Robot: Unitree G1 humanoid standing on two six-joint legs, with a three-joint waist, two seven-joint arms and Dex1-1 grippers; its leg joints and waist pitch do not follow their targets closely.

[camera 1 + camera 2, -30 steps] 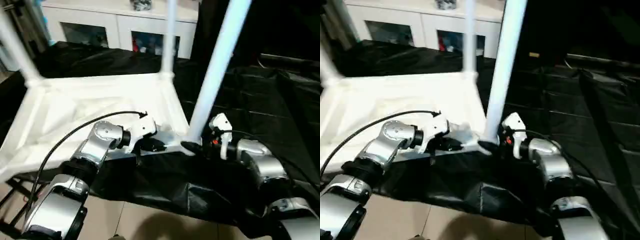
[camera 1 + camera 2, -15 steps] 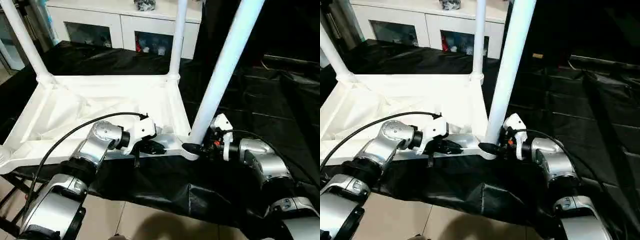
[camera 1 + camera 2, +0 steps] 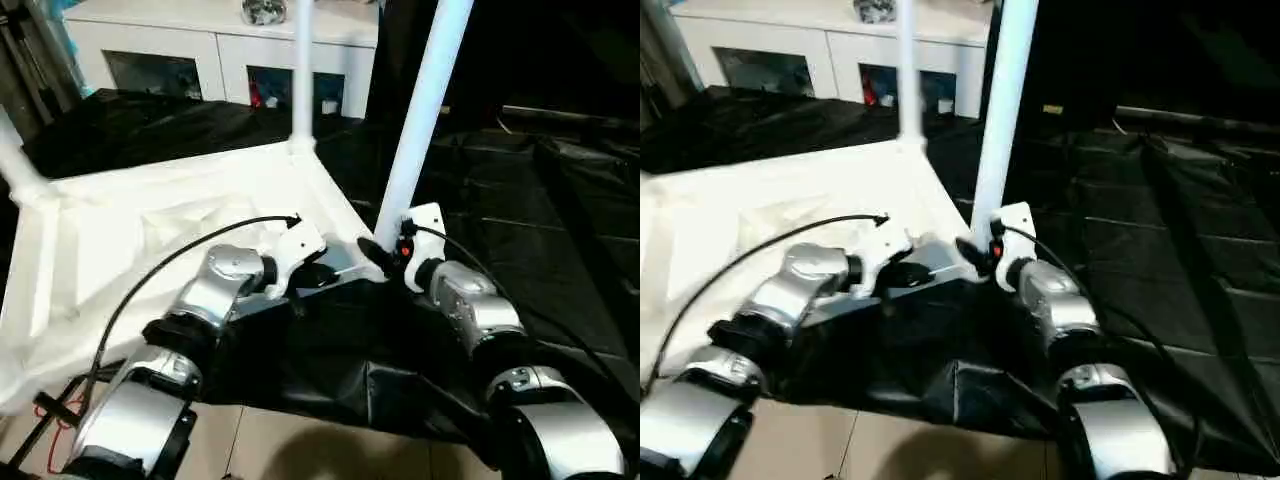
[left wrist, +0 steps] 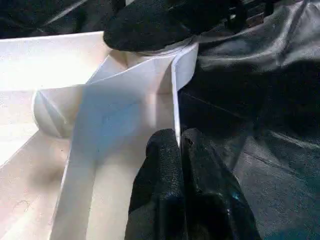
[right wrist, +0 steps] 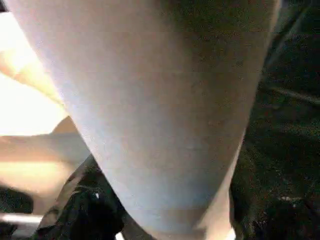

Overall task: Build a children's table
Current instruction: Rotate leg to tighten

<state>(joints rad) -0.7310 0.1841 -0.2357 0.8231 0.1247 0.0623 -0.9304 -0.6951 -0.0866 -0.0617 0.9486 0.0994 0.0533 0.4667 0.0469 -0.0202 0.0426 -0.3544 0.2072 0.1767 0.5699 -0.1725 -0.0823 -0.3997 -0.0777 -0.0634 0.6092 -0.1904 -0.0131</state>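
Observation:
The white children's table lies upside down on black cloth, the ribbed underside of its top [image 3: 130, 215] facing up. Three legs stand in corner sockets: the near right leg [image 3: 420, 110], the far right leg [image 3: 302, 70] and a left leg [image 3: 14, 160]. My left gripper [image 3: 324, 277] is shut on the top's thin near rim [image 4: 175, 90], close to the near right corner. My right gripper [image 3: 378, 254] is shut on the foot of the near right leg [image 5: 165, 110], right at the socket, with one black finger [image 4: 150, 22] lying against the corner.
A white cabinet [image 3: 200, 50] with glass-fronted compartments stands behind the table. Black cloth [image 3: 540, 200] covers the surface to the right and hangs over the front edge. Tiled floor [image 3: 300, 440] shows below, and a black cable [image 3: 150, 285] loops from my left wrist.
The table's near right corner, held by both grippers, has swung away from me, so the near rim now runs at a slant. The head view has also shifted.

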